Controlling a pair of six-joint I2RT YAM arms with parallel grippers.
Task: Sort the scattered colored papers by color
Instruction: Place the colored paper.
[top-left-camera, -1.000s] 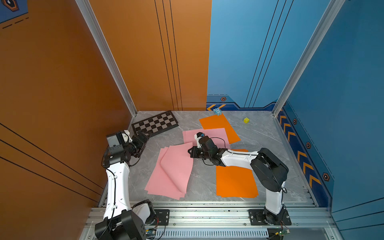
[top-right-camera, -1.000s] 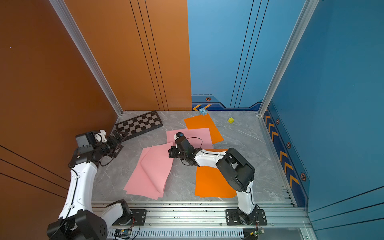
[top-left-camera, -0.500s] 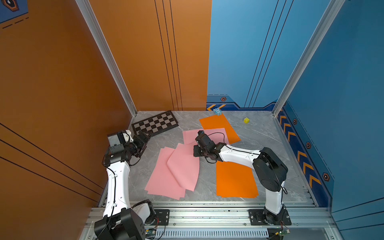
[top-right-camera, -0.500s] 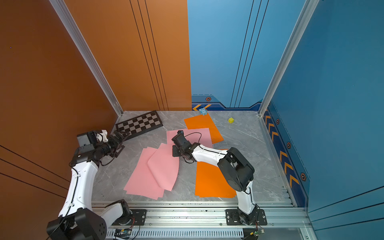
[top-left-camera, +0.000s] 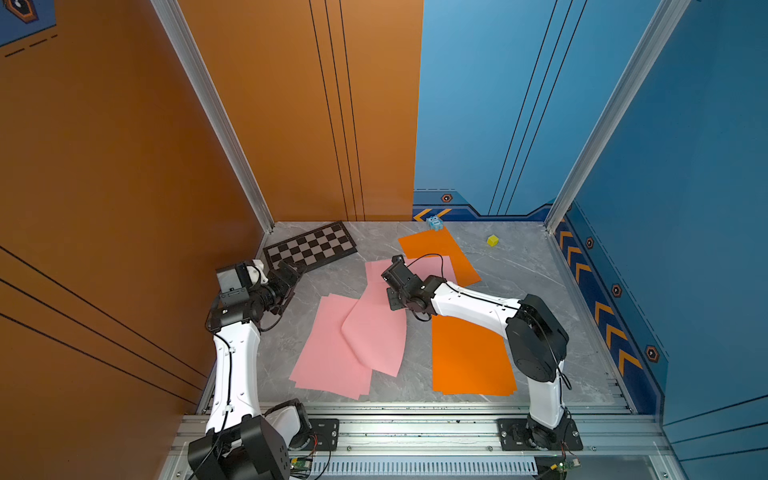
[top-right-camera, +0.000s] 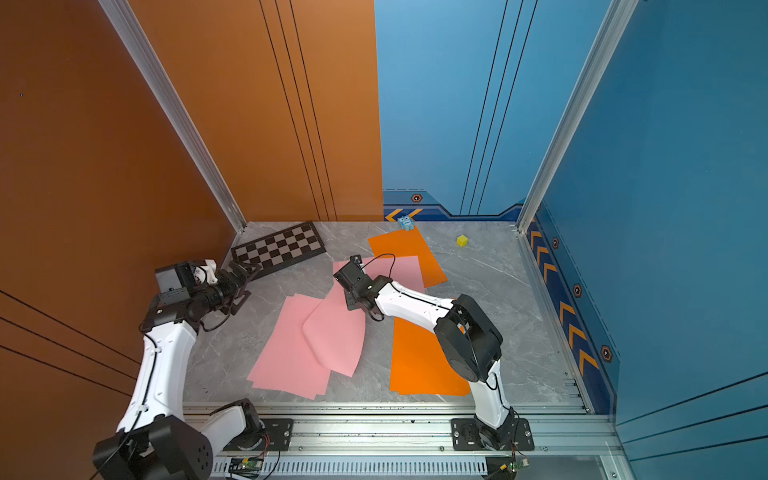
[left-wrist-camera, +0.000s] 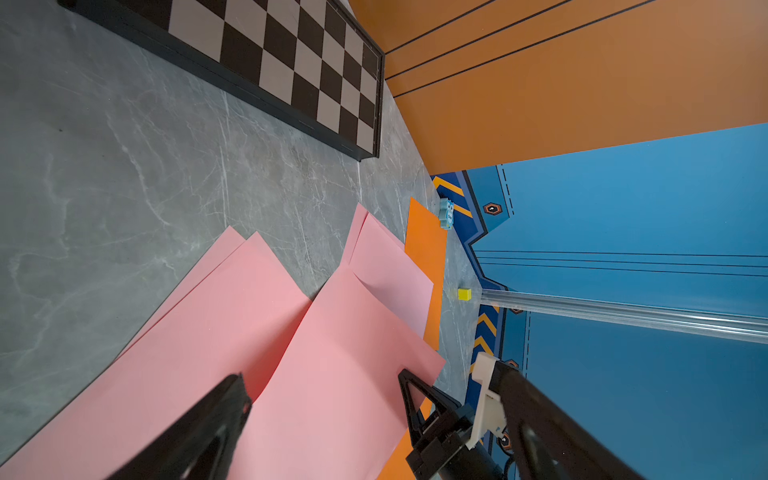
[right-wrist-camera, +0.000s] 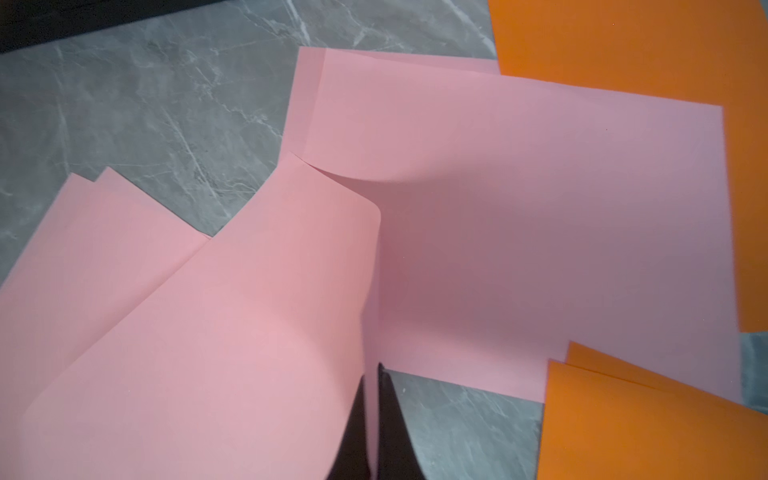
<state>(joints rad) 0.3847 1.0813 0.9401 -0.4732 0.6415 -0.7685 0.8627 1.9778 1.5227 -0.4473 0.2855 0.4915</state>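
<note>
— so, what have the right fingers (right-wrist-camera: 384, 399) got?
— they are pinched tight on the edge of a thin light pink paper sheet (top-left-camera: 374, 328). that sheet bows upward at the pinched edge, and its other end droops onto a flat pile of light pink paper sheets (top-left-camera: 322, 361) lying toward the left side of the grey marbled counter (top-left-camera: 523, 274).
— and the left fingers (top-left-camera: 289, 274)?
— spread wide, holding nothing, near a corner of a black-and-grey checkered board (top-left-camera: 311, 247) and apart from the pink pile.
— where are the other papers?
— two more light pink sheets (top-left-camera: 434, 268) lie flat behind the right fingers, overlapping a bright orange paper sheet (top-left-camera: 432, 245) near the back wall. a pile of bright orange paper sheets (top-left-camera: 469, 361) lies at the front right, partly under the right arm. in the right wrist view its corner covers a corner of those back pink sheets.
— anything besides paper?
— a small yellow cube (top-left-camera: 492, 240) sits alone near the back right. a small blue toy figure (top-left-camera: 434, 223) stands against the back wall, just beside the orange sheet's far corner.
</note>
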